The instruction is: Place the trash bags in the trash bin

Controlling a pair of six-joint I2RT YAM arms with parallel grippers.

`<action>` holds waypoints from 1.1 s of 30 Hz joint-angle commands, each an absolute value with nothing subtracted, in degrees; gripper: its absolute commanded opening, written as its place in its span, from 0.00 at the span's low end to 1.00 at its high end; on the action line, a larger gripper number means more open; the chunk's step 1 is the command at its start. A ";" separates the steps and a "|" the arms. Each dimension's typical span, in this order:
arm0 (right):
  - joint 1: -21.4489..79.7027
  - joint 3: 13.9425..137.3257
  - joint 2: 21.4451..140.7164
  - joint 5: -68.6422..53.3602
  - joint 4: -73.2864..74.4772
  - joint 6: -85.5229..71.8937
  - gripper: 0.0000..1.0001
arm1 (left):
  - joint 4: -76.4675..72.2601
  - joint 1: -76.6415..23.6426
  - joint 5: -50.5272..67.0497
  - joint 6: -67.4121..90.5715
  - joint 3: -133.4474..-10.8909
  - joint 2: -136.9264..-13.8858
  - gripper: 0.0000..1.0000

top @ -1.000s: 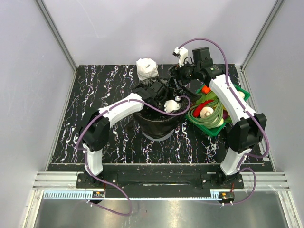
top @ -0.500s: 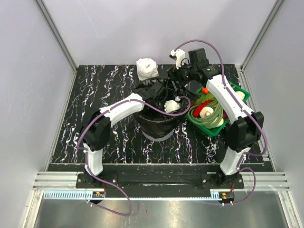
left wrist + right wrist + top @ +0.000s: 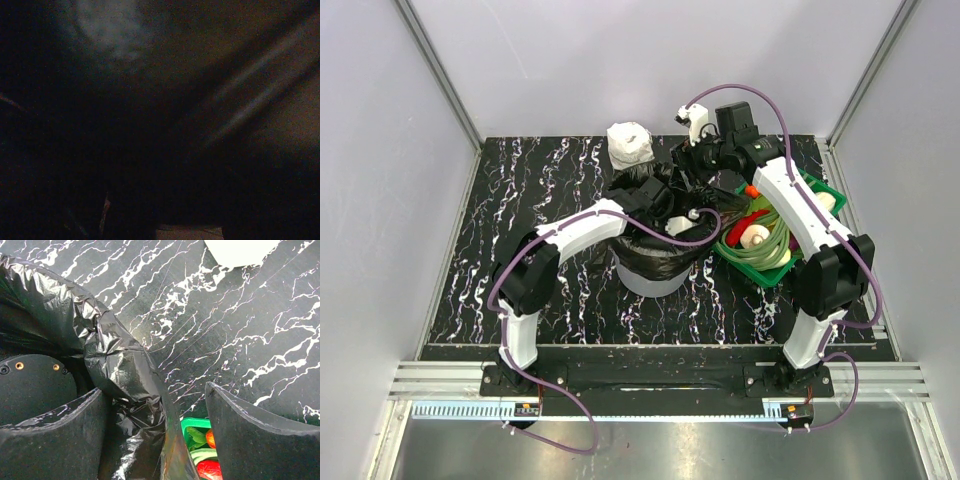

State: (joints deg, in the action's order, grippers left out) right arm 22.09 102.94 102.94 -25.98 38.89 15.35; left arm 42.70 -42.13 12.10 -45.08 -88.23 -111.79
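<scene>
The black trash bag (image 3: 660, 258) is draped in and over the light-grey trash bin (image 3: 645, 286) at mid-table. My left arm reaches down into the bag's mouth, so its gripper is hidden from above. The left wrist view is almost black inside the bag (image 3: 115, 30). My right gripper (image 3: 683, 168) hovers at the bag's back rim. In the right wrist view it (image 3: 156, 440) is open and straddles a crinkled fold of the bag (image 3: 125, 390) without pinching it.
A green basket (image 3: 823, 190) of vegetables sits just right of the bin, and its corner (image 3: 192, 424) shows under my right fingers. A small white wrapped roll (image 3: 629, 143) lies at the back. White walls and metal rails border the marbled black tabletop (image 3: 520, 220).
My right gripper has barely moved at the bag's back rim. My left arm has pushed deeper into the bag. More of the grey bin shows at the front.
</scene>
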 commanded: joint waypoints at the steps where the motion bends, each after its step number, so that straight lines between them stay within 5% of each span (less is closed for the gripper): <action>1: 22.76 105.56 101.87 -24.79 38.58 16.35 0.80 | 42.27 -42.71 10.11 -46.40 -87.01 -111.71 0.76; 33: 26.72 106.61 101.95 -20.66 40.17 17.58 0.81 | 41.39 -42.71 8.26 -47.11 -80.51 -109.25 0.76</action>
